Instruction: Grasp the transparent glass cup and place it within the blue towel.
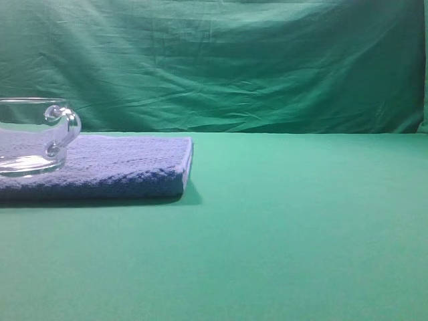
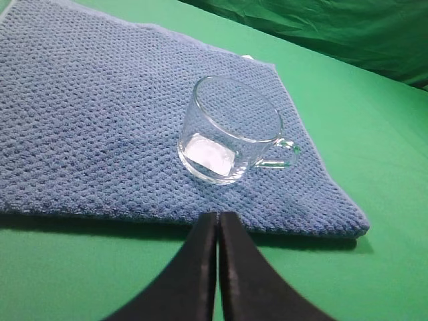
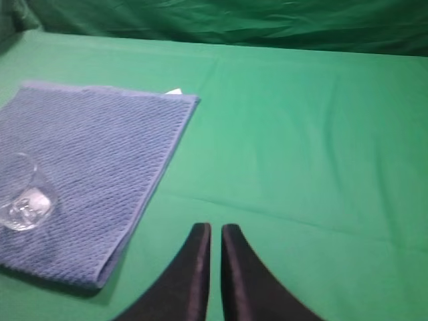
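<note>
The transparent glass cup point(image 1: 32, 137) stands upright on the blue towel point(image 1: 120, 167) at the far left, its handle pointing right. In the left wrist view the cup point(image 2: 231, 130) sits on the towel point(image 2: 100, 120) near its right corner, apart from my left gripper point(image 2: 218, 217), which is shut and empty over the green cloth just before the towel's near edge. In the right wrist view the cup point(image 3: 23, 194) rests on the towel point(image 3: 87, 160) at the left. My right gripper point(image 3: 215, 229) is shut and empty over bare cloth right of the towel. Neither gripper shows in the high view.
A green cloth point(image 1: 301, 221) covers the table, and a wrinkled green backdrop point(image 1: 234, 60) hangs behind it. A small white tag point(image 3: 173, 91) shows at the towel's far corner.
</note>
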Controlling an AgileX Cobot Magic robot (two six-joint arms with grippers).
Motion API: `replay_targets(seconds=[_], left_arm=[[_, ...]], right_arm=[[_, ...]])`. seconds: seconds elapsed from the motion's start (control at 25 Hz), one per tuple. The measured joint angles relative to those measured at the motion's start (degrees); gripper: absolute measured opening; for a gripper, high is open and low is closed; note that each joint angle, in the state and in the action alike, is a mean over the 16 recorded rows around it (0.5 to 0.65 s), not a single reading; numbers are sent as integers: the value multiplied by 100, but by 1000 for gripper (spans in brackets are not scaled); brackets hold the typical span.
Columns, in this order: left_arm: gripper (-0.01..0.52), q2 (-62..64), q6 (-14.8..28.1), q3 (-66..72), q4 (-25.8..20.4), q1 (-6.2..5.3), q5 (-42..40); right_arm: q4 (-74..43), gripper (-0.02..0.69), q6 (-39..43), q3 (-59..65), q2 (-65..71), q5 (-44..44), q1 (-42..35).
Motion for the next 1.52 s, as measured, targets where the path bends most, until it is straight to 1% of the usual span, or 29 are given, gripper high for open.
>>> replay_targets(seconds=[0.16, 0.36, 0.72, 1.0, 1.52], left_arm=[[0, 0, 0, 0, 0, 0, 0], [0, 0, 0, 0, 0, 0, 0], [0, 0, 0, 0, 0, 0, 0], [0, 0, 0, 0, 0, 0, 0], [0, 0, 0, 0, 0, 0, 0]], right_arm=[[-83, 47, -5, 745, -867, -250, -402], [-144, 47, -19, 1619, -1792, -458, -719], [-204, 47, -63, 2747, -2732, -530, -856], [-215, 47, -166, 3082, -2917, -525, -856], [-231, 47, -297, 3112, -2918, -515, -856]])
